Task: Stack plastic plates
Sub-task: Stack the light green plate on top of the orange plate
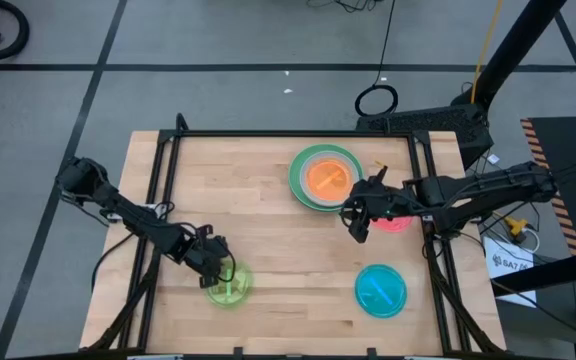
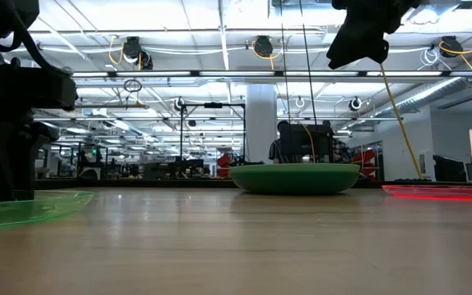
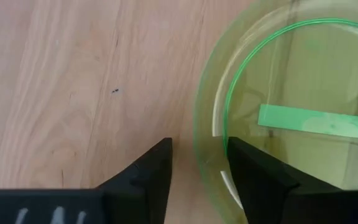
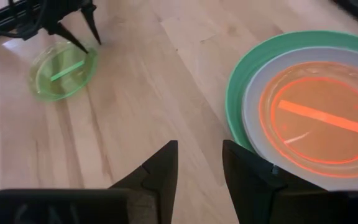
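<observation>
A translucent lime plate (image 1: 230, 285) lies flat near the table's near-left part. My left gripper (image 3: 197, 146) is open and low at the plate's far-left rim (image 3: 199, 140), one finger outside it and one over the plate's inside. A stack (image 1: 323, 177) sits at the far middle: a dark green plate underneath, a paler plate on it, an orange plate (image 4: 316, 115) on top. My right gripper (image 1: 353, 222) is open and raised above the table (image 2: 363, 33), just near-right of the stack. A hot pink plate (image 1: 392, 222) and a cyan plate (image 1: 381, 290) lie flat on the right. My left gripper has its open fingers astride the lime plate's rim (image 3: 202, 168), coming down at a slant from the table's left side. I cannot tell whether either finger touches the rim. The plate lies flat on the table.
Bare wood spans the table's middle (image 1: 278, 250) between the lime plate and the stack. A black frame rail (image 1: 298, 133) runs along the table's far edge and down both sides. The hot pink plate lies partly under my right arm (image 1: 448, 190).
</observation>
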Controlling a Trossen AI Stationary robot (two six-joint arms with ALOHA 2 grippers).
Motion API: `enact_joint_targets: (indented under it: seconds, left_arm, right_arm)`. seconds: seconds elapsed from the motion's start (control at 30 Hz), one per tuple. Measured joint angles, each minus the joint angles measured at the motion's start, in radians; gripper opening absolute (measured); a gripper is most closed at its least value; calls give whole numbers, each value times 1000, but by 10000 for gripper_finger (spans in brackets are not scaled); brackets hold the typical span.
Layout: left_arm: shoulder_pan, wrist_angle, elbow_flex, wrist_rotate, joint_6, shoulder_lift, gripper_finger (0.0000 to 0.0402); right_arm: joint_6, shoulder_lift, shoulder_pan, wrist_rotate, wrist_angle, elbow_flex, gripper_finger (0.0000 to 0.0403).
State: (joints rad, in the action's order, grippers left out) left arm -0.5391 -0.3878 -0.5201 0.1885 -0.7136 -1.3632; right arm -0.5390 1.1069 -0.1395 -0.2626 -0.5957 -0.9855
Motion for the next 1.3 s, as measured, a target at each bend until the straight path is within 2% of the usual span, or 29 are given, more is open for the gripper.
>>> enact_joint_targets:
  seconds: [0.3, 0.43, 0.57, 0.8, 0.9, 1.17, 1.3]
  left_arm:
    - [-1, 1, 0, -4, -28, 0, 44]
    - [0, -7, 1, -4, -52, 24, 8]
    - [-1, -57, -29, 53, -58, 56, 6]
    - [30, -85, -105, 223, -44, 87, 5]
    - [49, -86, -140, 266, -8, 88, 5]
    - [110, -81, -207, 377, 4, 89, 4]
    - [136, -80, -222, 426, -20, 89, 4]
  right_arm:
    - [-25, 0, -9, -3, 9, 0, 118]
    - [-25, 15, -9, -3, 21, 0, 118]
    - [-25, 48, -9, -3, 49, 0, 118]
    - [10, 183, -9, 2, 175, 0, 118]
    - [32, 264, -9, 10, 258, 0, 118]
    - [28, 468, 9, 165, 590, 0, 118]
    - [85, 530, 15, 144, 686, 0, 118]
